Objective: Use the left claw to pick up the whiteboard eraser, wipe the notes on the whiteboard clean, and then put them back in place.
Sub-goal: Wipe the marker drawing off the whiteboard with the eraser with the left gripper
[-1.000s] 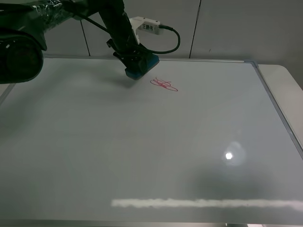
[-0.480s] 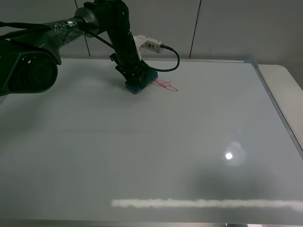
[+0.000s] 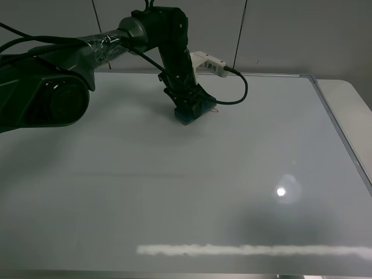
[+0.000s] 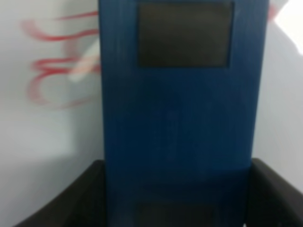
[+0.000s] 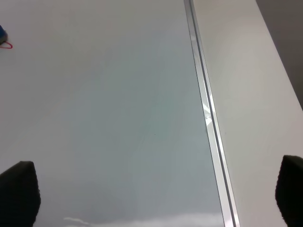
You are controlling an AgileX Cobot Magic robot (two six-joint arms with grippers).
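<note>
My left claw (image 3: 187, 103) is shut on the teal-blue whiteboard eraser (image 3: 192, 111) and presses it flat on the whiteboard (image 3: 174, 192), near its far edge. The eraser sits over the red notes; only a tiny red tip (image 3: 215, 110) shows at its right. In the left wrist view the eraser (image 4: 182, 109) fills the middle between the black fingers (image 4: 71, 203), with blurred red notes (image 4: 52, 61) beside it. My right gripper (image 5: 154, 198) is open and empty above the board's right part; it is out of the exterior view.
A white labelled box (image 3: 209, 64) with a black cable (image 3: 241, 93) hangs by the left arm. The silver frame (image 5: 203, 104) bounds the board on the right, with a white table (image 5: 255, 118) beyond it. A grey panelled wall (image 3: 279, 35) stands behind.
My left arm has slid the eraser to the right along the board, onto the red notes. Most of the scribble that showed before is now under the eraser or gone.
</note>
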